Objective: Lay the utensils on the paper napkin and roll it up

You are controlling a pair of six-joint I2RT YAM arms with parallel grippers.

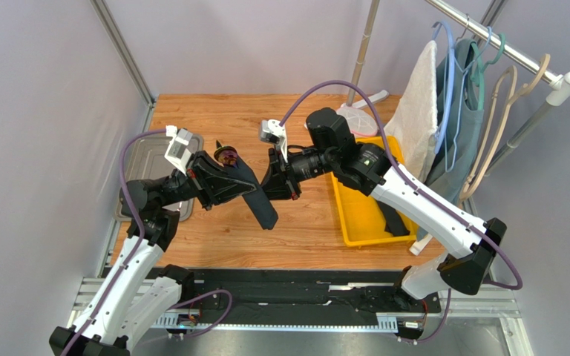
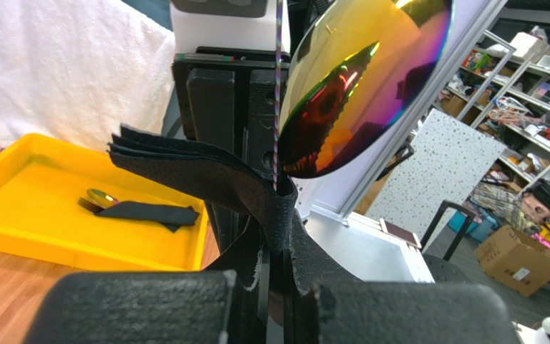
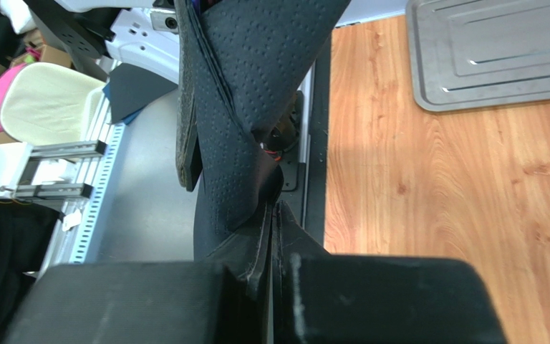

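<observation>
The paper napkin (image 1: pixel 260 202), wrapped around the utensils (image 1: pixel 227 156), hangs in the air over the tabletop (image 1: pixel 214 119), between the two arms. The left gripper (image 2: pixel 274 301) pinches the end where the spoon (image 2: pixel 356 86) head sticks out. The right gripper (image 3: pixel 271 287) pinches a loose fold. To roll well, the right should probably wind that flap snugly around the handles while the left holds firm, or the layers may spring open.

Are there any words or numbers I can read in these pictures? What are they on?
No words or numbers can be read anywhere.
Cardboard box, its label: too blurred to read.
White sticker at the table's near edge: too small to read.
</observation>
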